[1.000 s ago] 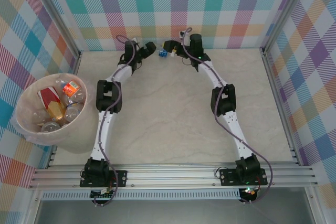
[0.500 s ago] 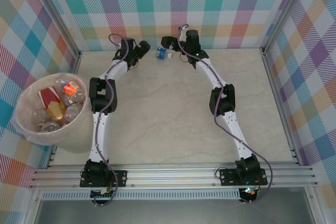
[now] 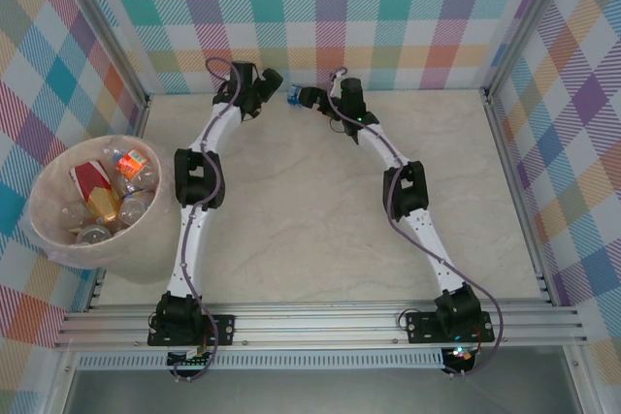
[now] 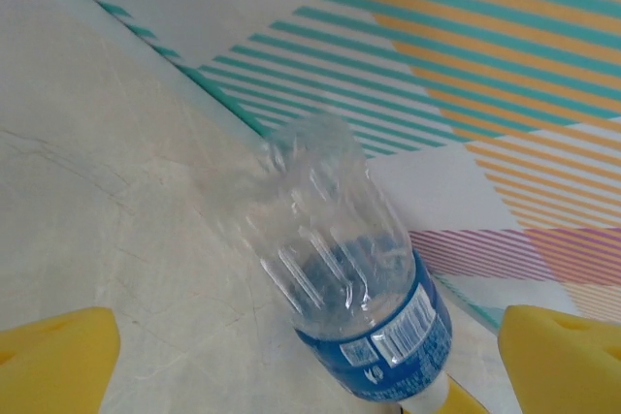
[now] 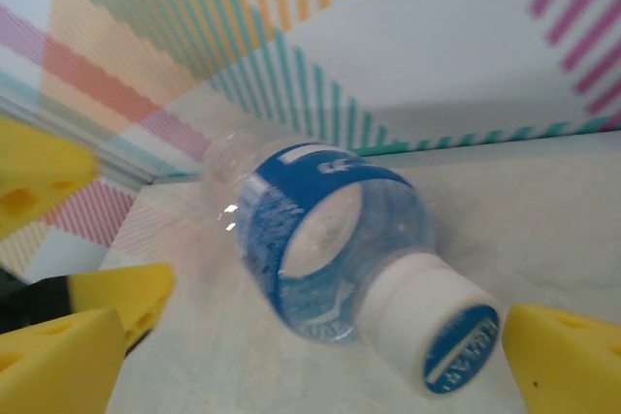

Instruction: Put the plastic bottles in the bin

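Locates one blue-labelled bottle (image 3: 293, 96) on its side at the worktop's (image 3: 310, 210) far edge, beside the back wall (image 3: 408, 36). Finds left gripper (image 3: 274, 79) and right gripper (image 3: 309, 96) both spread wide and empty, flanking it. Risks finger-on-finger collision, or squirting the bottle along the wall, through simultaneous closing. Notes no room behind; open worktop nearward and leftward toward the bin (image 3: 41, 186) off the left edge

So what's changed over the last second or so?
The blue-labelled bottle slid a little left, toward the back wall. The right tool moved lower; the left tool barely shifted. Both tools stayed open, gripping nothing. The bin and the bottles in it are unchanged.
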Controlling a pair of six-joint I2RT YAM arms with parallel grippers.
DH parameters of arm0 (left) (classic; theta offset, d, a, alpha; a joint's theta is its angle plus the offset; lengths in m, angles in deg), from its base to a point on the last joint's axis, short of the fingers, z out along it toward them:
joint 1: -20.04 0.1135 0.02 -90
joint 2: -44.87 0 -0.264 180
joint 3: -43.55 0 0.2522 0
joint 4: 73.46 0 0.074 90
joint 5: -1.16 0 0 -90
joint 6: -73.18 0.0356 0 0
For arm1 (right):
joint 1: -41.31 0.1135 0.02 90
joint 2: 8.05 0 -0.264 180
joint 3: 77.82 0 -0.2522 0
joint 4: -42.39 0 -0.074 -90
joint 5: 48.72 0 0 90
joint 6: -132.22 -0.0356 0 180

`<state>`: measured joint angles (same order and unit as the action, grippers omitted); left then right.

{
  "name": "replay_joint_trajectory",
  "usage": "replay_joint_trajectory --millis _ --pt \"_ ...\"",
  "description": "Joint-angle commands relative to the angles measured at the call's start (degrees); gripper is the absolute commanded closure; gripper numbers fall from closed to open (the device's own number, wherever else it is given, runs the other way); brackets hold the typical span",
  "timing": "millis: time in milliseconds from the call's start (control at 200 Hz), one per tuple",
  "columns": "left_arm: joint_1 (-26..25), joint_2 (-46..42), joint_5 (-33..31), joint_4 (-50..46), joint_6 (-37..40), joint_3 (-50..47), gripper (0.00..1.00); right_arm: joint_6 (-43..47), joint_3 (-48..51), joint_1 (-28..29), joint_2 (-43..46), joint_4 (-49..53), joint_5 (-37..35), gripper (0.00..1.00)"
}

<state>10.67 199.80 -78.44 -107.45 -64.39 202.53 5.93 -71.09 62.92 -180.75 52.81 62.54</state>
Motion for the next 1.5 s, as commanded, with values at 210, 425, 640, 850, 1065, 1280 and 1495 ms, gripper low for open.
replay_joint_trajectory --millis 210,425,640,850,1065,1280,1495 --pt "-0.3 2.4 -2.4 -8.5 2.8 4.2 0.0 7.9 -2.2 4.1 2.6 -3.4 13.6 0.0" --pt "-0.3 2.1 -8.3 -16.4 10.6 6.8 0.0 9.2 -2.3 7.5 3.8 -3.1 18.6 0.0" --pt "-0.2 2.1 -9.3 -19.8 18.2 7.1 0.0 8.8 -2.2 8.7 6.7 -1.1 25.7 0.0" --pt "-0.1 3.3 -10.8 -20.5 24.0 8.4 0.07 10.2 5.1 7.1 17.3 8.5 19.9 0.0" --pt "0.2 3.9 -9.5 -19.8 27.0 8.8 0.26 11.7 41.5 4.5 40.5 1.3 4.6 0.0" --pt "0.6 4.3 -12.9 -20.9 27.9 8.8 0.32 12.9 65.0 2.7 58.9 1.5 -4.7 0.0" --pt "0.7 2.8 -12.3 -24.0 27.9 6.8 0.42 16.2 75.9 2.7 71.5 6.9 -11.5 0.0"
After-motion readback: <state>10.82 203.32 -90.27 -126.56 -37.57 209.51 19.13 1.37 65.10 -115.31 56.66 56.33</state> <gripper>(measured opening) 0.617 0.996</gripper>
